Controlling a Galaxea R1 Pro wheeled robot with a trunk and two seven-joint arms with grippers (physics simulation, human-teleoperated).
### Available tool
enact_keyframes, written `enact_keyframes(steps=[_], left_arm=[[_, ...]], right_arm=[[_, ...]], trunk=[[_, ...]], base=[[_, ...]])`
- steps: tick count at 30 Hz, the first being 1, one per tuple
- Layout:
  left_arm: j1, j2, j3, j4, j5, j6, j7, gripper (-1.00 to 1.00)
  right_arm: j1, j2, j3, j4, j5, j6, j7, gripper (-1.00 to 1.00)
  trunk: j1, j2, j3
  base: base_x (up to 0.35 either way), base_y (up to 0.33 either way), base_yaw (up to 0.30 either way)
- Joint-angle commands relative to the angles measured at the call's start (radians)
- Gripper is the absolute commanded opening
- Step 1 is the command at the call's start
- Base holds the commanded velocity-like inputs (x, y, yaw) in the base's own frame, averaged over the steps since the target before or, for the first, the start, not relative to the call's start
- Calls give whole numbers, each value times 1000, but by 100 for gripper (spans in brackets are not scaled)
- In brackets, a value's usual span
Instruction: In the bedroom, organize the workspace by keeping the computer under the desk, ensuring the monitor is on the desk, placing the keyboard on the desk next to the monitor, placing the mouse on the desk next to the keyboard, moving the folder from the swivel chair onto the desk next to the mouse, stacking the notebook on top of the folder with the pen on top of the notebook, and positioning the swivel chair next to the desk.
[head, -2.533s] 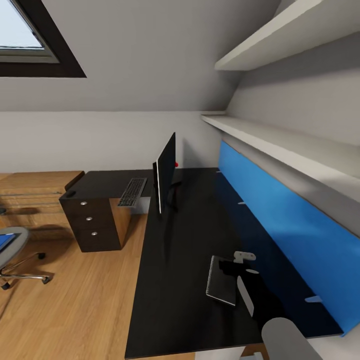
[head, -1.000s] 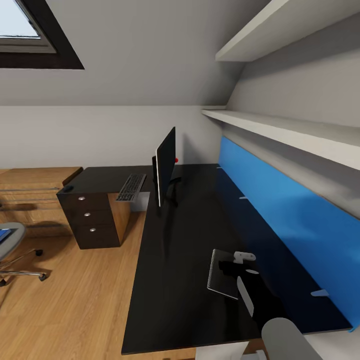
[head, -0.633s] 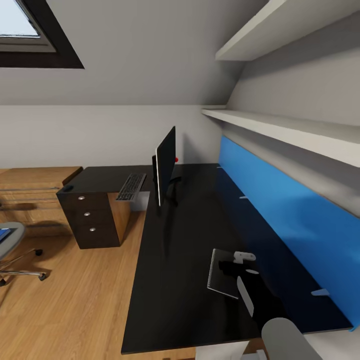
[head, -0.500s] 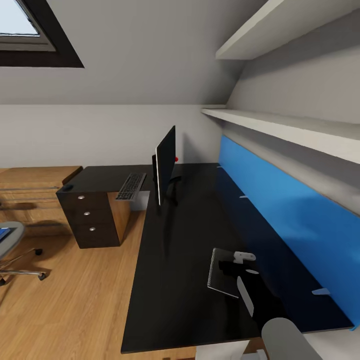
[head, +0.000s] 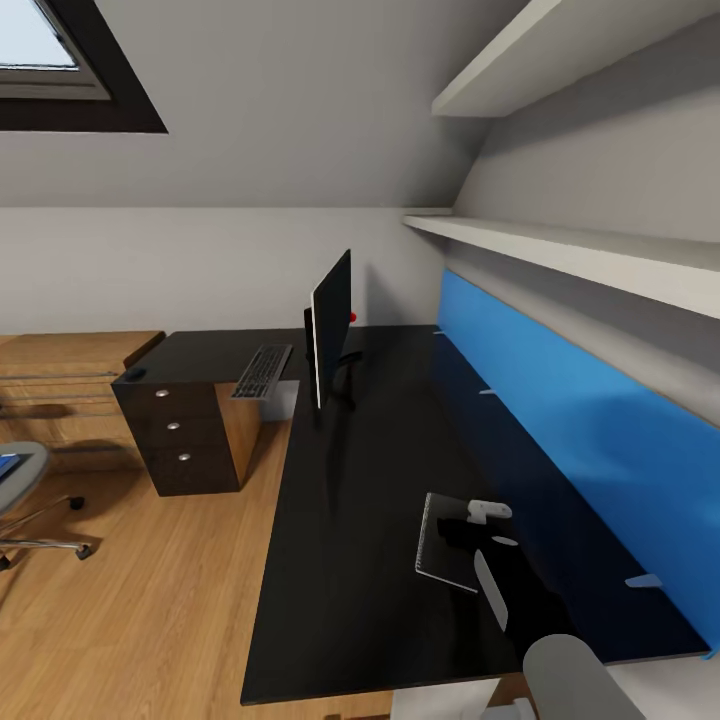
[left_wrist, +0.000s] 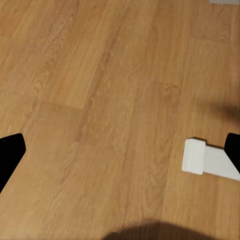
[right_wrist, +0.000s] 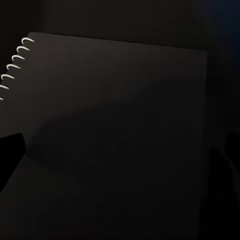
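Partly cut off at nine o'clock, the chair (head: 15, 490) stands well apart from the desk (head: 350, 500). Right gripper (head: 480, 530) hovers over the notebook (head: 440, 545), jaws spread wide, holding nothing. Left gripper (left_wrist: 120, 150) gapes wide over bare floor (left_wrist: 100, 75).

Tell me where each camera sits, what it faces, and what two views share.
Head view: high, looking down the long black desk; the grey right arm shows.
Left wrist view: faces the wooden plank floor; dark left tool fingertips at both edges.
Right wrist view: right tool directly above the dark spiral-bound notebook.
Shared: head and right wrist see the notebook.
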Motion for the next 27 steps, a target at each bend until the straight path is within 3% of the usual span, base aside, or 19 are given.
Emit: enact_keyframes(steps=[1,27], left_arm=[[-1,-1,6,0,-3,-3,0,100],[-1,-1,9,0,-3,-3,-3,100]], right_arm=[[0,1,-4,15,10,6,-1,100],[0,1,-4,15,10,6,-1,100]], trunk=[[0,0,-1],[0,0,-1]], base=[[0,0,0],[-17,0,0]])
